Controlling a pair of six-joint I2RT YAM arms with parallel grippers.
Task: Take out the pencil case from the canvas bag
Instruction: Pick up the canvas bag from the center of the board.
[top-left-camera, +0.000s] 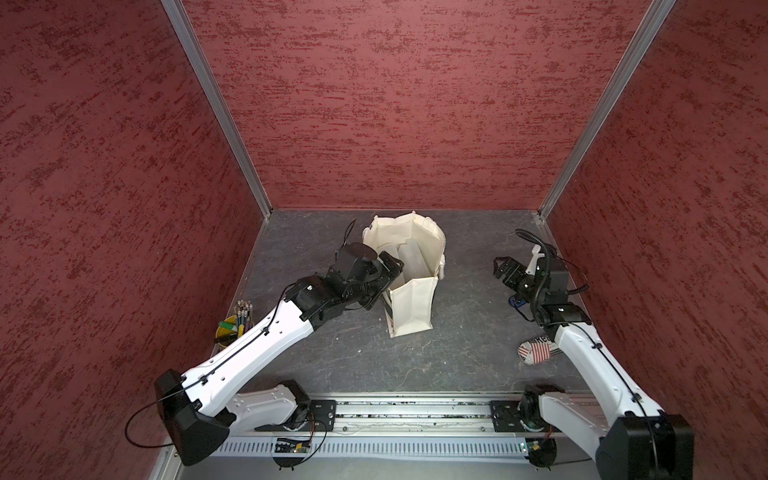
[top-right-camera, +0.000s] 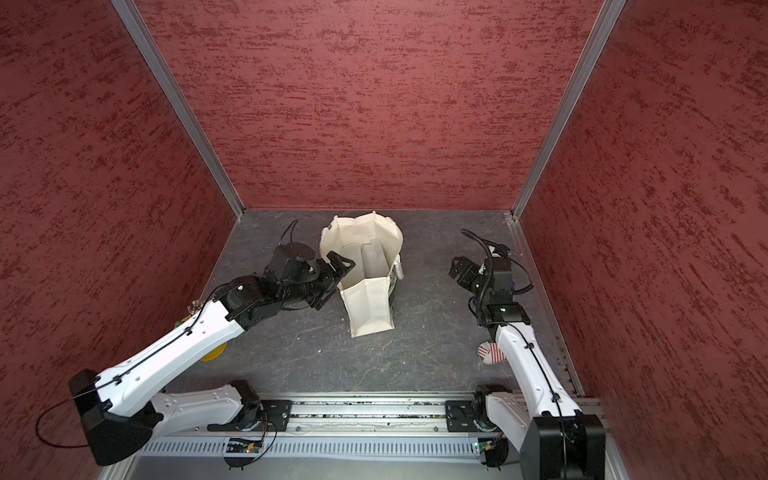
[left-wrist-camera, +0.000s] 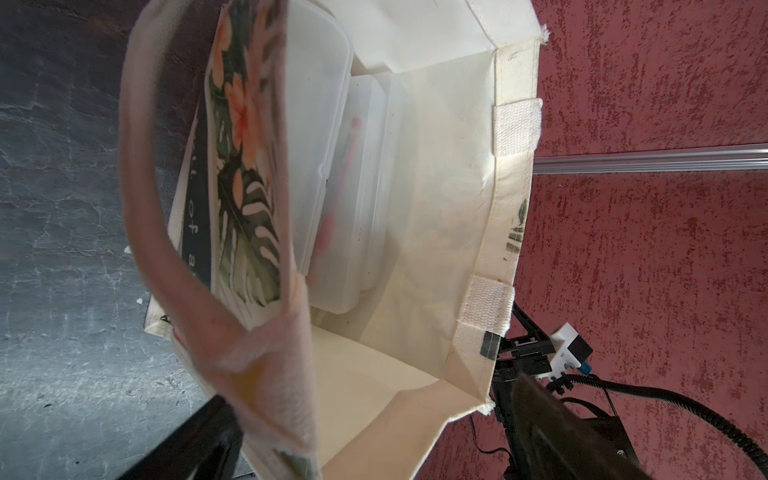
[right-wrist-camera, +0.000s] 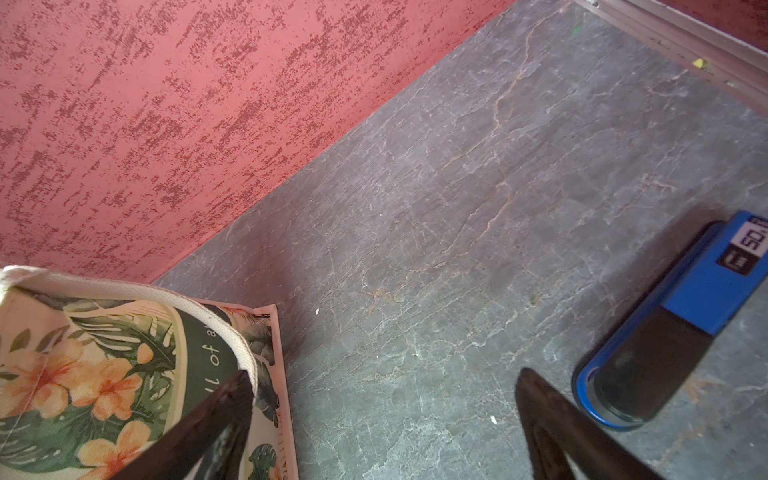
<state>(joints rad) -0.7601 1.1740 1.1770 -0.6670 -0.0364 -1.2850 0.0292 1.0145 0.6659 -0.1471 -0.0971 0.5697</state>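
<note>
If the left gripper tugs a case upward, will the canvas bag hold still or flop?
Likely floppy: the canvas bag has creased, bowed walls. Standing tall on a narrow base, it may tip or lift with the case.

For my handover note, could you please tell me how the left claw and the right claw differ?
The left claw is at the open mouth of the canvas bag; the right claw hangs apart from the bag, over the table. The left claw faces the pale cases inside; the right claw has a blue object beside it. Both are open and empty.
</note>
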